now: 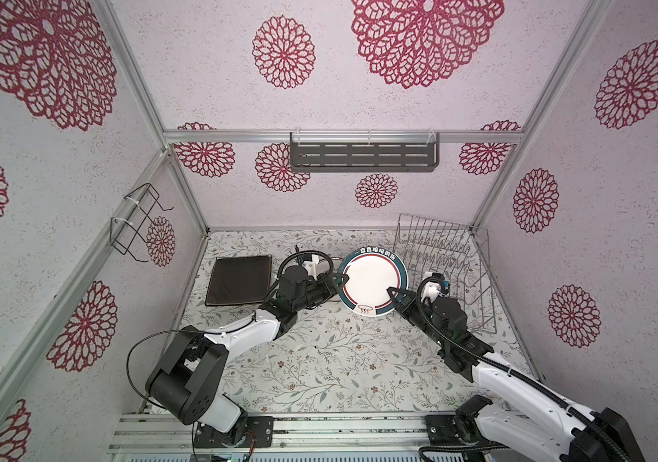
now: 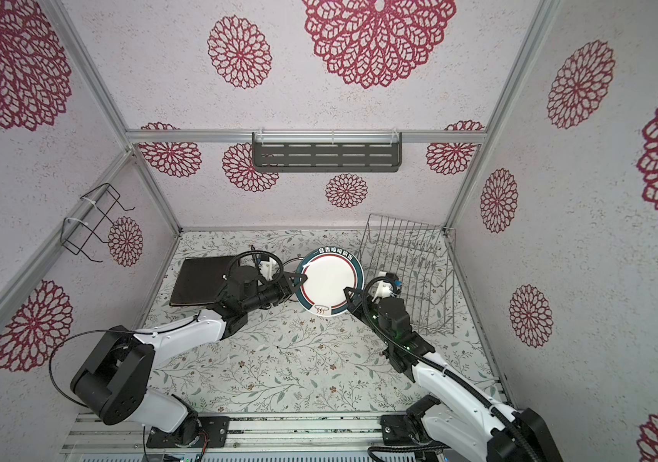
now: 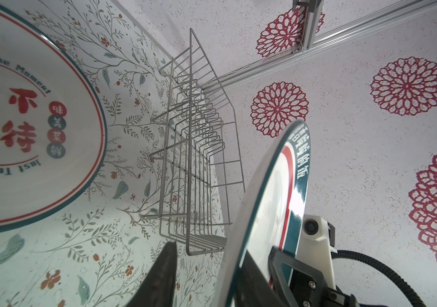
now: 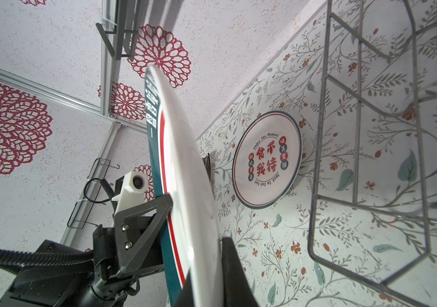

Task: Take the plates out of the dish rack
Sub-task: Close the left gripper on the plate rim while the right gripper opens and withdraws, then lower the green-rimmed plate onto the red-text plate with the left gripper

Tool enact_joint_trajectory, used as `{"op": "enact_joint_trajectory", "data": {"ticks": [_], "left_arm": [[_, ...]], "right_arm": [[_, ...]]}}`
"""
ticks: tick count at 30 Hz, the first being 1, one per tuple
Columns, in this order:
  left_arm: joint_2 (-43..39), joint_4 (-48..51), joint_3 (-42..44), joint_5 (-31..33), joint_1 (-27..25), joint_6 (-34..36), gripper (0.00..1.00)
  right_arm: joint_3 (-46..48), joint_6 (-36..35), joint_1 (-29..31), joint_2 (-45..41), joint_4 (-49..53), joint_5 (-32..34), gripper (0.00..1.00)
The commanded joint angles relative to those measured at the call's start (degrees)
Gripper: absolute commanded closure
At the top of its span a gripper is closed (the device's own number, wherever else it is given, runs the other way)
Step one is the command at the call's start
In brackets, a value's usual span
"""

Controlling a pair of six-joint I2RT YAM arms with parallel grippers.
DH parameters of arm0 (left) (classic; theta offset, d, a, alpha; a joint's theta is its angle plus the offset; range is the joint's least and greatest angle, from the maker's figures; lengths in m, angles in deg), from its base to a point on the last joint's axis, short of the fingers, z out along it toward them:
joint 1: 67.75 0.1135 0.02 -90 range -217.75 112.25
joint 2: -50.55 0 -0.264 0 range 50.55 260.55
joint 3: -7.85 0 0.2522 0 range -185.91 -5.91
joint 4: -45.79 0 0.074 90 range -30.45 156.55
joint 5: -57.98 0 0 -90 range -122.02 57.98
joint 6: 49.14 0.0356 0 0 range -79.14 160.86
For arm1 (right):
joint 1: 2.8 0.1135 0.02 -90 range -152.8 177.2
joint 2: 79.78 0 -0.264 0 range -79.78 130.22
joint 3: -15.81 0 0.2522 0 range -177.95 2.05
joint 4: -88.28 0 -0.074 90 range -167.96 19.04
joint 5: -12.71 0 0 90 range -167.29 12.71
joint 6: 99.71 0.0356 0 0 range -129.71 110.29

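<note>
Right gripper clamped on rim of round white teal-rimmed plate; left gripper part-open, straddling opposite rim, one finger clear.

1. Walls on 3 sides: pale textured covering with large red rosette motifs.
2. Aluminium framing at corners and across back wall.
3. Dark grey slotted shelf hung from back rail.
4. Black wire holder tied to left rail with white ties.
5. Table surface: pale leaf-and-flower print.
6. Lighting even and diffuse.

Both arms reach inward toward the middle. The right gripper clamps the teal-rimmed plate; the left gripper fingers loosely straddle its opposite rim.
</note>
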Motion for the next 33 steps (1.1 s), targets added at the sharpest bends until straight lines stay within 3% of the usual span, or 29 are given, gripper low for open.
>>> {"op": "enact_joint_trajectory", "data": {"ticks": [1, 5, 12, 15, 18, 25, 30, 33], "left_arm": [[0.5, -2.3, 0.7, 0.3, -0.1, -0.1, 0.65], [0.2, -2.4, 0.7, 0.4, -0.1, -0.1, 0.73], [-0.3, -2.3, 0.7, 1.2, 0.2, -0.3, 0.88], [-0.5, -2.5, 0.0, 0.5, 0.3, -1.1, 0.93], [-0.9, -1.0, -1.6, 0.3, 0.6, -1.7, 1.0], [-2.6, 2.3, -5.2, -1.2, 3.8, -1.9, 1.0], [-4.1, 7.3, -8.4, -2.5, 7.8, -1.3, 1.0], [-4.1, 9.2, -10.1, -3.7, 10.5, -0.8, 1.0]], "right_arm": [[-4.4, -0.8, 0.2, -0.8, -5.4, -3.6, 0.97], [-5.1, -1.1, 0.2, -0.4, -5.5, -4.1, 0.98], [-5.3, -1.5, 0.1, -0.4, -5.8, -2.8, 0.79], [-5.3, -1.5, 0.1, 0.2, -7.2, -2.8, 0.61], [-6.6, -1.4, -0.4, 1.0, -6.8, -3.1, 0.59], [-10.7, -1.9, -3.2, 3.1, -2.6, -4.9, 0.42], [-11.0, 1.7, -8.3, 5.2, -5.1, -9.0, 0.26], [-11.1, 3.0, -11.3, 6.4, -6.4, -12.2, 0.22]]}}
